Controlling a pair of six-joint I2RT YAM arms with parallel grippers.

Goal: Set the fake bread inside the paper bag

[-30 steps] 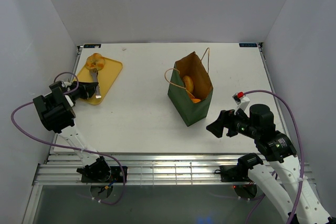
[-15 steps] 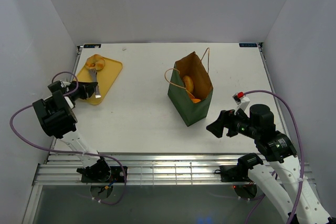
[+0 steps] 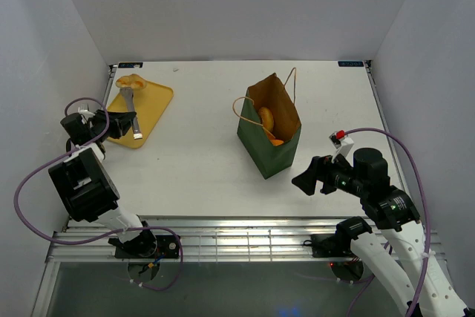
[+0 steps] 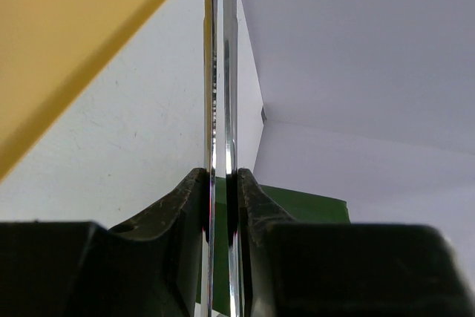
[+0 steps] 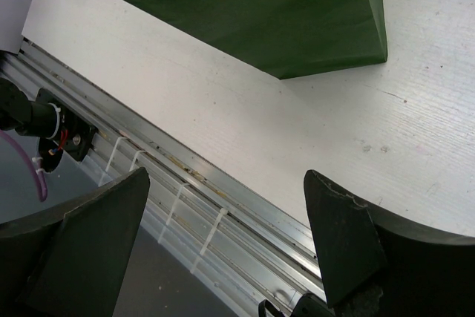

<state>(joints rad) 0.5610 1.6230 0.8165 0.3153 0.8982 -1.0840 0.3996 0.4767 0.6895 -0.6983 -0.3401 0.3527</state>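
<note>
The dark green paper bag (image 3: 271, 135) stands open at mid-table, with golden bread pieces (image 3: 267, 118) inside it. One more bread piece (image 3: 131, 81) is held above the far end of the yellow tray (image 3: 152, 105). My left gripper (image 3: 120, 122) is shut on the metal tongs (image 3: 131, 109), whose tips hold the bread above the tray. In the left wrist view the two tong blades (image 4: 221, 72) run up between my fingers (image 4: 185, 206), with the tray (image 4: 67, 35) at the left and the bag (image 4: 297, 206) behind. My right gripper (image 3: 308, 180) is open and empty, near the bag's front right side (image 5: 245, 12).
White walls close in the table on three sides. The metal rail of the table's near edge (image 5: 185, 168) lies under my right gripper. The left arm's purple cable (image 3: 44, 157) loops beside the table's left edge.
My left arm has moved up, turning the tongs. The bread has been lifted off the tray. The right arm has not moved.
</note>
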